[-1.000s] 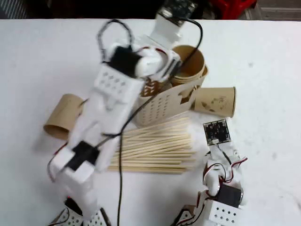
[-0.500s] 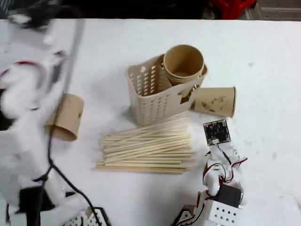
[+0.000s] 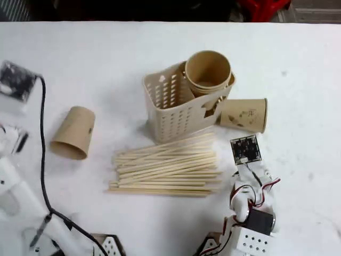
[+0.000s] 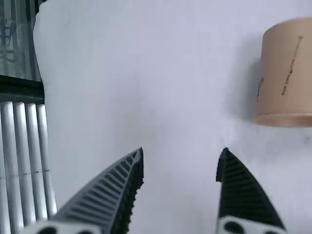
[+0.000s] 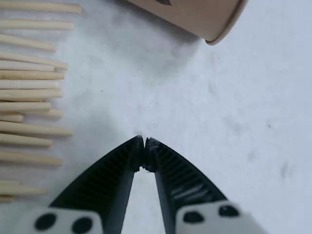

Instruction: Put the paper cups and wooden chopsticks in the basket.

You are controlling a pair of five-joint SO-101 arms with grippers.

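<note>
A cream perforated basket (image 3: 173, 109) stands mid-table with stacked paper cups (image 3: 208, 72) in its right end. One paper cup (image 3: 73, 132) lies on its side to the left, also seen as a paper cup (image 4: 286, 92) ahead of my open left gripper (image 4: 179, 165), apart from it. Another paper cup (image 3: 244, 114) lies on its side right of the basket; its rim edge (image 5: 204, 17) lies beyond my right gripper (image 5: 145, 141), which is shut on nothing. A pile of wooden chopsticks (image 3: 168, 166) lies in front of the basket, their tips (image 5: 34, 87) beside the right gripper.
The left arm (image 3: 16, 176) stands at the table's left edge with a black cable (image 3: 45, 181) trailing down. The right arm (image 3: 248, 202) rests near the front edge, right of the chopsticks. Bare white table spreads behind the basket and at the far right.
The left arm has swung away from over the basket to the table's far left. The stacked cups now show in the basket. The right arm has kept still.
</note>
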